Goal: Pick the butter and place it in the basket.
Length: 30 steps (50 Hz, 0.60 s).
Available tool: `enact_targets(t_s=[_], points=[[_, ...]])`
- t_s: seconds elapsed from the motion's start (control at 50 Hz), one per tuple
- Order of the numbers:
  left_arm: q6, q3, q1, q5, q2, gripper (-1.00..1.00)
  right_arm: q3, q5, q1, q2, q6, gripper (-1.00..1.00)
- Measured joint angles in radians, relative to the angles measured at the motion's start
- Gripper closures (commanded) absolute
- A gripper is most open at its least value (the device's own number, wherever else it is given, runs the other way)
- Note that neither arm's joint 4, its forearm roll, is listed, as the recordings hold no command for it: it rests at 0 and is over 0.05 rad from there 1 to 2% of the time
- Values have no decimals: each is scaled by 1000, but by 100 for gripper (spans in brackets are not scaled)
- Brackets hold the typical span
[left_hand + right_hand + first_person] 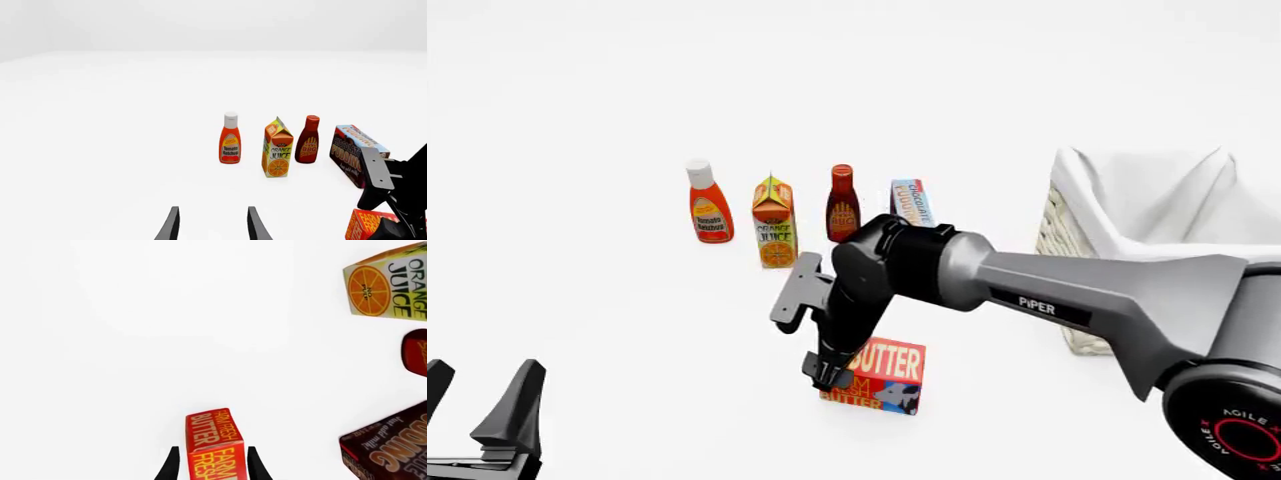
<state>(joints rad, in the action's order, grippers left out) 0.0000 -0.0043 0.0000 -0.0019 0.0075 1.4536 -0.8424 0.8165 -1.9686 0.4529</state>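
Observation:
The butter point(885, 373) is a red-orange box lettered BUTTER, standing on the table in front of the grocery row. My right gripper point(843, 380) has come down over its left end. In the right wrist view the butter point(215, 442) lies between the two fingers of the right gripper point(212, 465), which stand wide on either side of it. The cream wicker basket point(1065, 235) with its white cloth lining stands at the right. My left gripper point(481, 405) is open and holds nothing at the near left corner, and its wrist view shows the butter point(363, 225) at the edge.
A row stands behind the butter: ketchup bottle point(706, 205), orange juice carton point(774, 222), BBQ sauce bottle point(843, 203) and chocolate pudding box point(912, 203). The right arm's black forearm point(1094, 300) stretches across in front of the basket.

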Motion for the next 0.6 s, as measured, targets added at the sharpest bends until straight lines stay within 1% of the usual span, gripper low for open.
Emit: enact_targets(t_s=[0.6], points=[[0,0,0,0,0,-100,10,-2,-18,-22,14,-100]])
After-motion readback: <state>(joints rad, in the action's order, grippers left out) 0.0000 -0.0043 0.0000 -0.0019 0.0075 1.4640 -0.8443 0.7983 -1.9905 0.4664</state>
